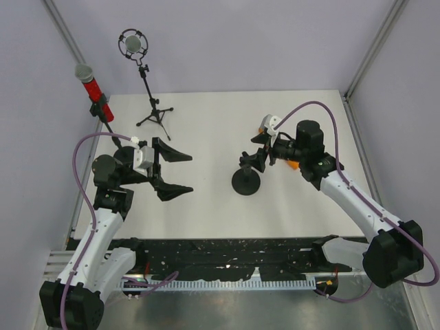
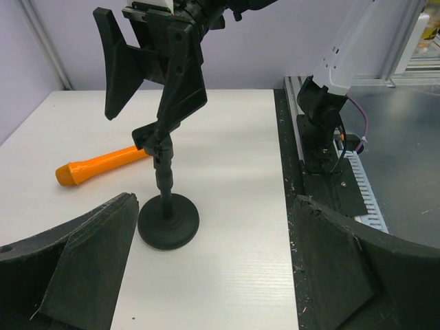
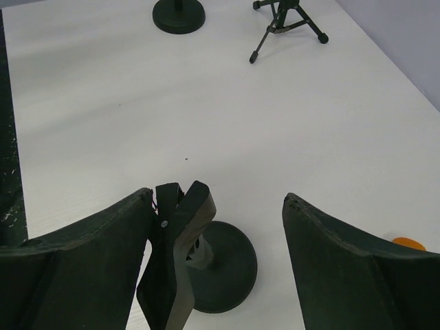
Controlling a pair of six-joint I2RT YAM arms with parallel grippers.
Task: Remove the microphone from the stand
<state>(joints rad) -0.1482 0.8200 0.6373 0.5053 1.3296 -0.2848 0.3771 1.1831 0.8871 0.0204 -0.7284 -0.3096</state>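
I'm hovering the right pincer (image 3: 218, 199) open around the empty clip (image 3: 180, 227) of the stand (image 3: 223, 265) — the microphone (image 2: 103, 165) is lying beside it, seemingly freed; left pincer (image 1: 189, 173) is idling open

free passage over table (image 1: 206, 130) between round-base stand (image 1: 245, 181) and tripod stand (image 1: 154, 114); red microphone (image 1: 89, 83) blocks far-left edge; orange microphone (image 2: 103, 163) lies beyond round-base stand.

Lighting: bright, even, diffuse, overhead. Shadows: faint, soft-edged, on white counter (image 1: 206, 130). Focus: top view sharp; wrist views sharp at distance, near jaws slightly soft.
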